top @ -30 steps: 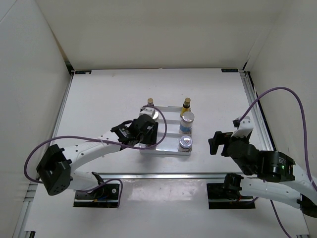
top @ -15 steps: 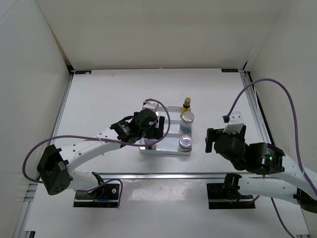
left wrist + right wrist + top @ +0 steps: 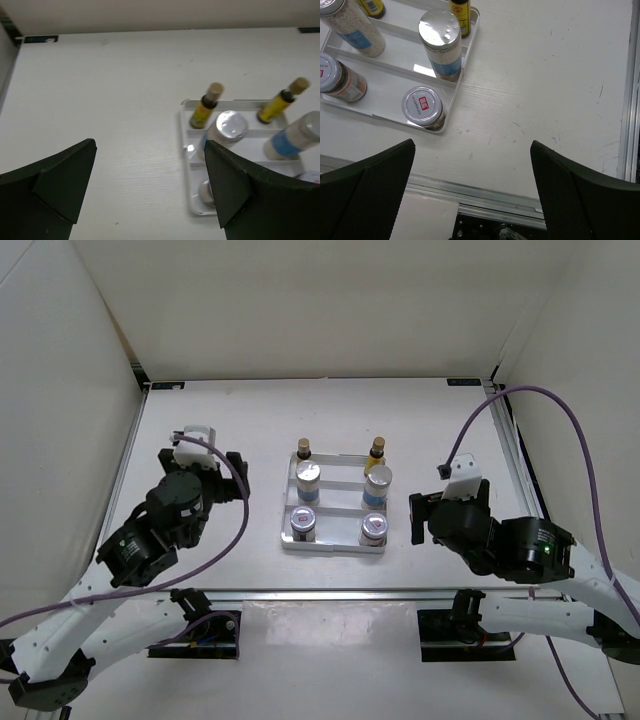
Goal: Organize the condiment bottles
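Note:
Six condiment bottles stand in the white stepped tray (image 3: 335, 546). Two amber bottles (image 3: 302, 448) (image 3: 376, 449) are in the far row. Two white blue-labelled bottles (image 3: 308, 480) (image 3: 377, 483) are in the middle row. Two short red-labelled bottles (image 3: 302, 525) (image 3: 373, 529) are in the near row. My left gripper (image 3: 203, 458) is open and empty, left of the tray. In the left wrist view the gripper (image 3: 150, 200) is over bare table and its right finger (image 3: 240, 190) hides part of the tray. My right gripper (image 3: 445, 502) is open and empty, right of the tray, also over bare table in its wrist view (image 3: 472, 200).
White walls close in the table on three sides. A metal rail (image 3: 520, 200) runs along the near edge, and another along the right edge (image 3: 631, 100). Purple cables loop from both arms.
My left gripper has let go at the tray's left column and pulled back to the left. All six bottles now show. My right arm has shifted slightly up and left.

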Tool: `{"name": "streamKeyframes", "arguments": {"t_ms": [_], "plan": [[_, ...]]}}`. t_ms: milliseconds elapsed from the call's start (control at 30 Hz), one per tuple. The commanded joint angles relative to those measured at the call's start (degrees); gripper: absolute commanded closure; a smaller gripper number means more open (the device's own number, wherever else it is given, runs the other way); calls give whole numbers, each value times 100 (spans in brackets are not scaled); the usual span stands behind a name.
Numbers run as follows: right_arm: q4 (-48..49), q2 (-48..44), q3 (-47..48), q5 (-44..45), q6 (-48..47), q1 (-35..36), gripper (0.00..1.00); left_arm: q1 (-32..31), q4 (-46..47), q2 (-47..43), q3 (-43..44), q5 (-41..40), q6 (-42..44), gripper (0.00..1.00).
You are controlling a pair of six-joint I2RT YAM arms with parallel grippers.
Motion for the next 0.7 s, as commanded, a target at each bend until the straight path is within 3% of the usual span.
{"name": "streamKeyframes", "arguments": {"t_ms": [0,133,667], "plan": [[135,-162,78,39,-377,30,1,212,-533,-186,-464,-546,347,0],[135,-83,78,161,-430,30,1,266,-586,-635,-1062,-547,92,0],[644,550,-115,-50,-755,30,1,266,-586,-108,-957,-617,91,0]]}}
